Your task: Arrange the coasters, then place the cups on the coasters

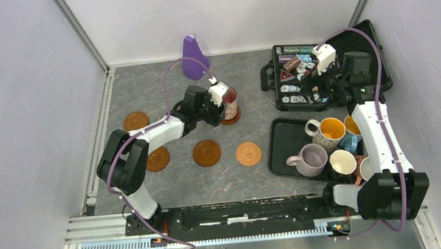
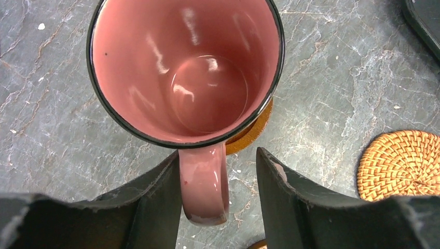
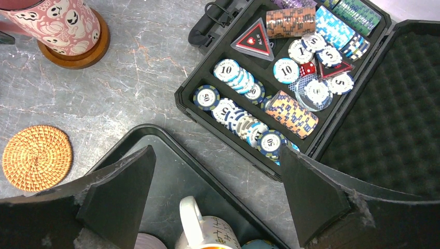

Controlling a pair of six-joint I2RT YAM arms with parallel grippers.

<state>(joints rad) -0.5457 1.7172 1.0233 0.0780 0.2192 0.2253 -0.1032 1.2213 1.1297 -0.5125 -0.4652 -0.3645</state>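
My left hand point(image 2: 217, 155) is released. Its fingers stand on either side of the handle of the pink cup point(image 2: 187, 67), one against the handle and the other clear of it. The cup sits upright on a brown coaster point(image 2: 254, 129) toward the far middle of the counter point(image 1: 251, 91), so I judge this placing done; the step in hand is the let-go. Next I should draw back along the line of the handle without nudging it, then go for another cup.

My right hand point(image 3: 218, 153) is spread wide and empty over the far edge of the tray point(image 1: 281, 143), beside the chip case point(image 3: 394, 104). The tray, by the counter's right edge, holds the other cups, and the orange-lined cup point(image 1: 327, 131) lies nearest my fingers. Four bare coasters point(image 1: 207, 152) and the wicker coaster point(image 1: 248, 153) lie left of the tray.

The counter is grey veined stone, walled in white on three sides. A purple cone point(image 1: 194, 57) stands at its far edge.
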